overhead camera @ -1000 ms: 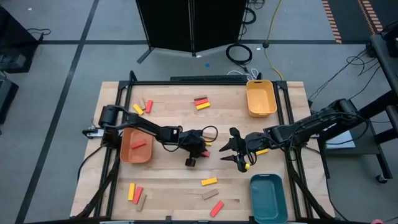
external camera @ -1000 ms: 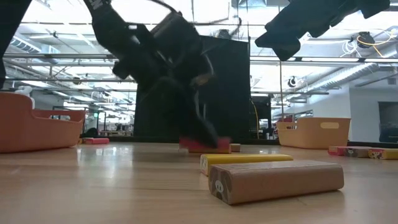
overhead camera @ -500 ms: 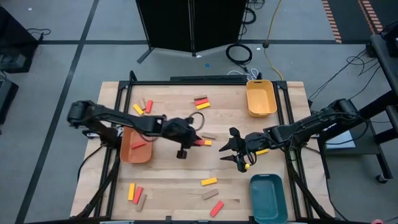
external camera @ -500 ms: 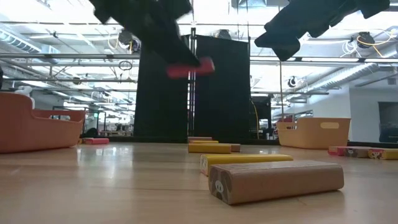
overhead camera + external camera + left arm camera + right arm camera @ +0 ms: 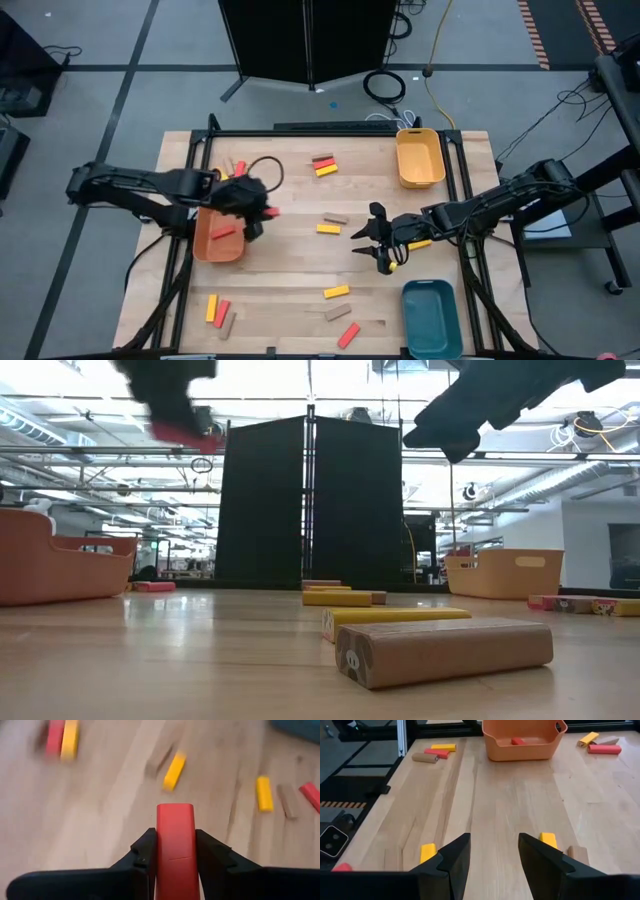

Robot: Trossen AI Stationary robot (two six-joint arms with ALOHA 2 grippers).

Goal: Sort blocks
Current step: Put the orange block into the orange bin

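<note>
My left gripper [image 5: 257,213] hangs over the right rim of the orange tray [image 5: 205,250] and is shut on a red block [image 5: 175,840], high in the low view [image 5: 180,430]. One red block [image 5: 222,233] lies flat inside that tray. My right gripper [image 5: 368,241] is open above bare wood right of centre, its fingers apart in the right wrist view [image 5: 492,855]. A yellow block [image 5: 328,229] and a tan block [image 5: 336,218] lie flat at mid-table. More blocks lie in groups near the edges. My left gripper pinches the red block between its two fingers, one on each long side [image 5: 160,855]. The block lies along the fingers, and its free end [image 5: 175,812] sticks out past the fingertips. It is lifted clear, well above the table.
A yellow tray [image 5: 420,160] stands at the far right and a teal tray [image 5: 432,320] at the near right. Block groups lie at the far middle [image 5: 323,164], far left [image 5: 232,170], near left [image 5: 217,310] and near middle [image 5: 338,312]. A yellow block [image 5: 420,243] lies under my right arm.
My left gripper has risen from the table's middle with the red block in its fingers and has swung toward the left edge, over the orange tray's rim. The block has gone from table level to high above it. The yellow and tan blocks beside it have stayed.
</note>
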